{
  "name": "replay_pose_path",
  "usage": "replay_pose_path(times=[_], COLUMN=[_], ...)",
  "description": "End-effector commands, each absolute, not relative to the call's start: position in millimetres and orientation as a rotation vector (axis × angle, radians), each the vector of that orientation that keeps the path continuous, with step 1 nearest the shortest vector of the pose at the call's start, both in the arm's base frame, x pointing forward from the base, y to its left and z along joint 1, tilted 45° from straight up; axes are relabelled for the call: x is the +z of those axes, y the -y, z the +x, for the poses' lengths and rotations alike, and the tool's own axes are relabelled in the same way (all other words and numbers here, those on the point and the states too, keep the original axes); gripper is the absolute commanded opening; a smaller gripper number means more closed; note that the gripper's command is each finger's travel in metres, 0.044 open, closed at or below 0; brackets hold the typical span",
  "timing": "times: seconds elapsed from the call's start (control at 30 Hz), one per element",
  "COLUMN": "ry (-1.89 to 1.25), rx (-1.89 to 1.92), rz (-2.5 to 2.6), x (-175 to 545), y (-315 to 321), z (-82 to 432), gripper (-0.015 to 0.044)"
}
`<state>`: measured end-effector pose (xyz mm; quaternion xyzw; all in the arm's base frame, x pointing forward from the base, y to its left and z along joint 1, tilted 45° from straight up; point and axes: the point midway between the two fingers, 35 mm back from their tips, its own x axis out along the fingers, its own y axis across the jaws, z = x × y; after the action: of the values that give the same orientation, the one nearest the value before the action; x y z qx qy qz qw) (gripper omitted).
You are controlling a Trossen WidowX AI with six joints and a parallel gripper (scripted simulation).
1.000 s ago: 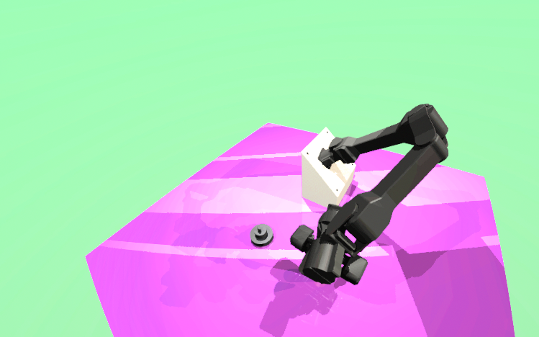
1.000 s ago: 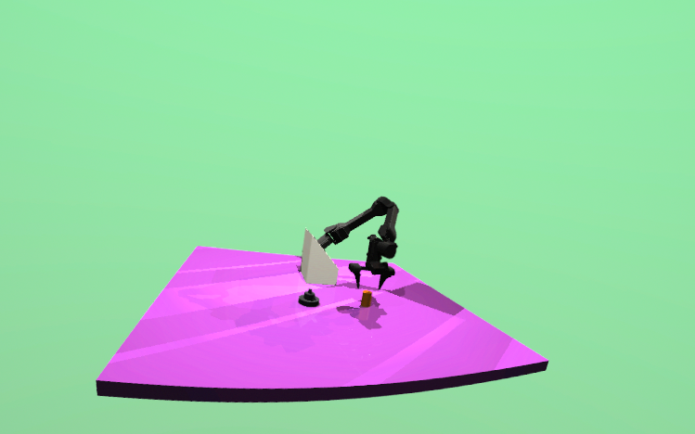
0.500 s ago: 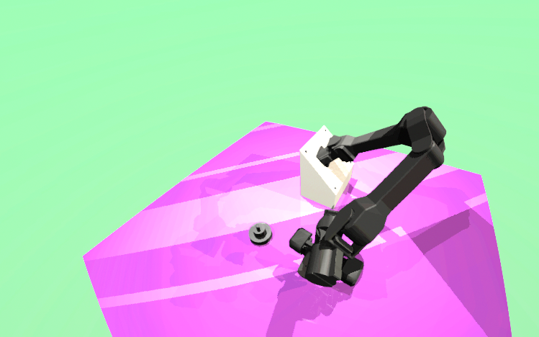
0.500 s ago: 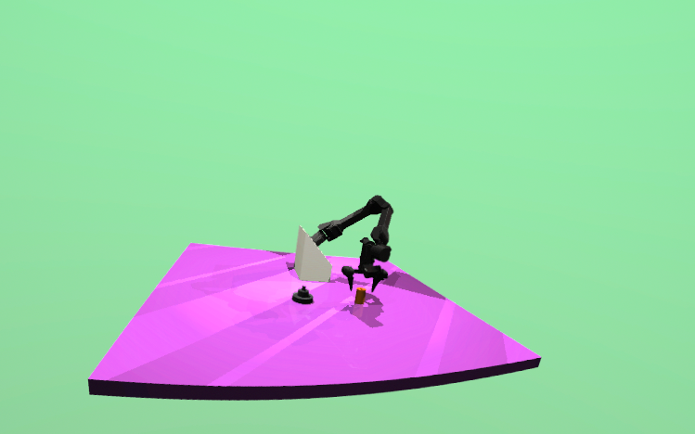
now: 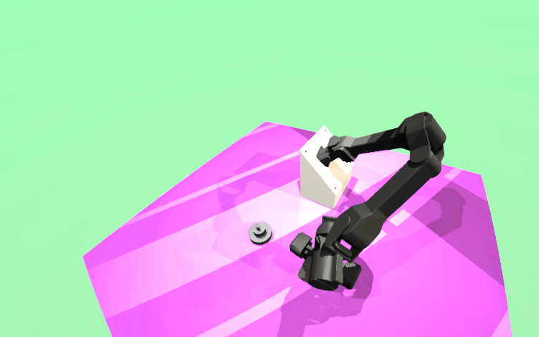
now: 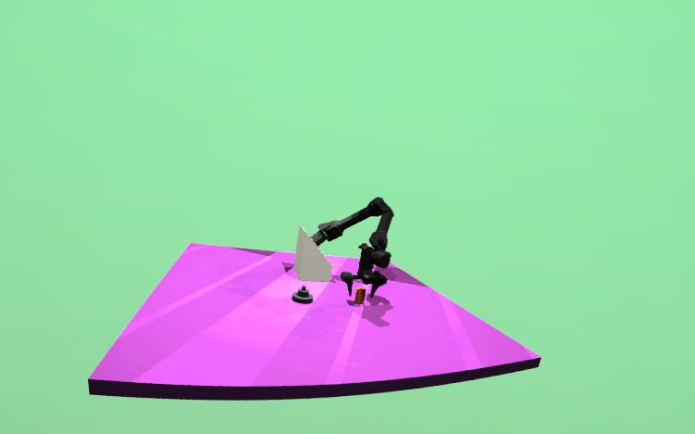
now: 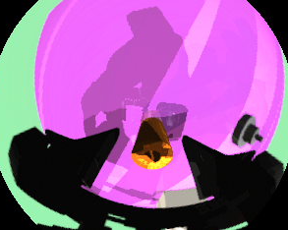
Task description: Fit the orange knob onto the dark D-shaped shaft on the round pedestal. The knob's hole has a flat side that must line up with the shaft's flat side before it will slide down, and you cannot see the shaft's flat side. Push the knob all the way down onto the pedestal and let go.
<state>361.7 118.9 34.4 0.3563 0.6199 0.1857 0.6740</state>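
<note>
The orange knob [image 6: 359,296] [image 7: 152,156] stands on the table, its end with the dark hole facing the wrist camera. The arm hides it in the top view. My gripper [image 6: 361,295] [image 7: 150,135] is open and points down, with one finger on each side of the knob and a gap on both sides. Nothing is held. The dark round pedestal [image 5: 260,240] [image 6: 302,299] [image 7: 242,129] stands apart from the knob, to its left in the exterior view. Its thin shaft [image 5: 257,227] [image 6: 302,287] sticks up bare. The shaft's flat side cannot be made out.
A white wedge-shaped block [image 5: 316,180] [image 6: 313,265] stands behind the pedestal, with the arm's base end at its sloped face. The magenta table [image 5: 157,268] [image 6: 203,356] bears stripes of light and shadows of the arm. Its far edge lies close behind the block.
</note>
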Motion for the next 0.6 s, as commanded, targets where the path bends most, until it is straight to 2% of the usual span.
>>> replay_pose_path(times=[0.0,0.23,0.57], ry=[-1.400,-1.400,-1.400], rx=[0.411,0.412,0.412], rz=[0.805,0.807,0.807], x=[28.1,22.1,22.1], y=[-123.1,-129.6,-129.6], z=[361.0,361.5,361.5], gripper=[0.0440,0.0440,0.0177])
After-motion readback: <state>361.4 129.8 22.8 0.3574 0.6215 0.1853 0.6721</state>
